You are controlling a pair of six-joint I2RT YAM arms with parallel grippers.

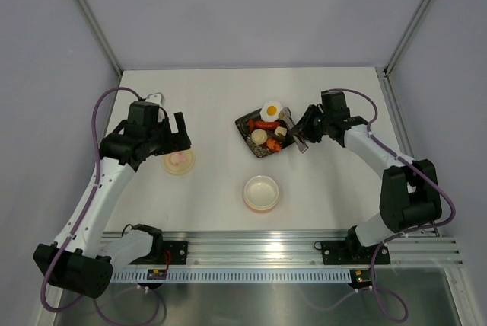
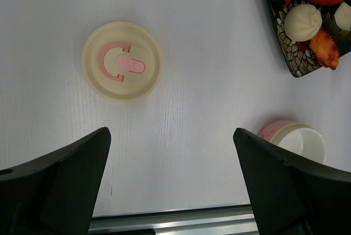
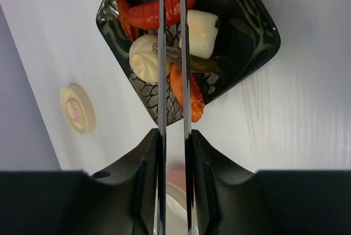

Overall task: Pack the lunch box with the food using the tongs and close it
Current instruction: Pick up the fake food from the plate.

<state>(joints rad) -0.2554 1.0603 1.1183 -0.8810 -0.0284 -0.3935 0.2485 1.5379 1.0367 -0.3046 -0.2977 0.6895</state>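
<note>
Recorded right gripper (image 3: 174, 152) clamped on tongs (image 3: 163, 81) — arms squeezed narrow, long axis to 12 o'clock over sausage (image 3: 143, 16) on black tray (image 3: 247, 32). Logged lunch box (image 1: 246, 193) at tray's 6 o'clock in top view, right arm nearer; left gripper (image 2: 171, 152) spread wide above lid (image 2: 122, 61).

The thin silvery metal tongs (image 3: 163, 108) gleam; the black square tray (image 3: 249, 32) is glossy; the white worktop (image 2: 219, 81) looks matt, faintly grained.
</note>
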